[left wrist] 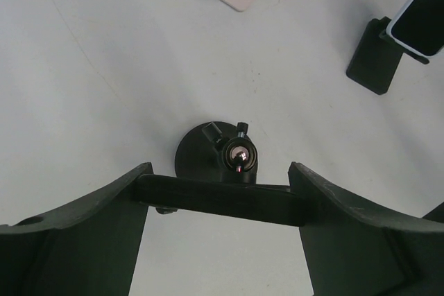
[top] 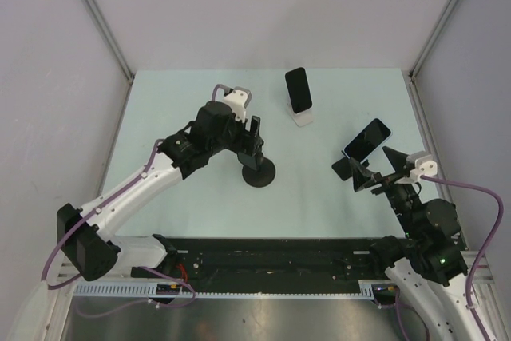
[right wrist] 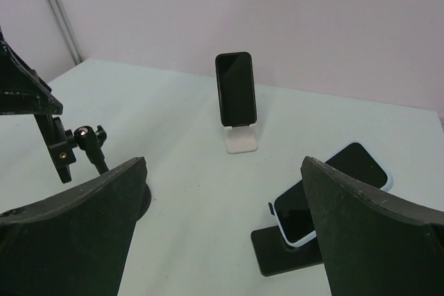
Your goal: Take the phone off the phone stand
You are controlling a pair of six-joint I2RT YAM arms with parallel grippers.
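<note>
My left gripper (top: 254, 140) is shut on a black phone (left wrist: 208, 197), held edge-on across its fingers. The phone hangs just above and beside the bare ball head (left wrist: 239, 154) of a black round-base stand (top: 259, 174), which also shows in the left wrist view (left wrist: 198, 154). The phone is off the mount. My right gripper (top: 371, 169) is open and empty, well above the table (right wrist: 208, 192) beside a tilted phone in a pale case (right wrist: 333, 192).
The pale-cased phone (top: 367, 139) rests on a black flat-base stand (right wrist: 284, 247) at the right. A third black phone (top: 299, 89) stands upright in a white stand (top: 303, 120) at the back. Enclosure walls ring the table.
</note>
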